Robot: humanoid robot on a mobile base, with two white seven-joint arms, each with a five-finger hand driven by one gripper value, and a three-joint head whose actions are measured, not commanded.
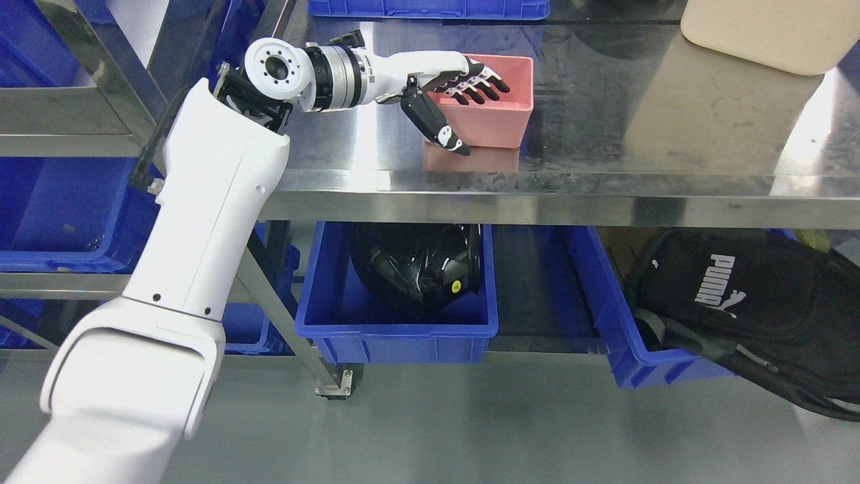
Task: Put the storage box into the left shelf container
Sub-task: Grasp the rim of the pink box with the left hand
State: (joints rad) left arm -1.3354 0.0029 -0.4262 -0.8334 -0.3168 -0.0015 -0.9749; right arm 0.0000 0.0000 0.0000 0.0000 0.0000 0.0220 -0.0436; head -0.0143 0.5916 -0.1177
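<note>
— Where is the left hand [451, 94] and how are its fingers set?

— The white arm comes in from the lower left, bends at the elbow and reaches rightward over the steel table [672, 134]. The hand is spread: four dark fingers [485, 82] lie stretched over the open top of the pink box [500, 114], and the thumb [435, 124] angles down along the box's near left corner. Whether the thumb touches the wall cannot be told; nothing is pinched.

— And the box itself?

— It stands upright on the tabletop, left of the middle, its reflection showing in the steel in front of it.

— What lies around it?

— A cream container [752, 33] sits at the table's far right corner, well apart from the box. A blue bin [430, 8] shows at the top edge. Under the table a blue crate [396, 329] holds a black helmet [420, 262], and to its right another blue crate [625, 336] carries a black bag [746, 302]. On the left, the metal shelf [60, 144] holds blue bins [60, 228]; the upper arm crosses in front of its frame.
</note>
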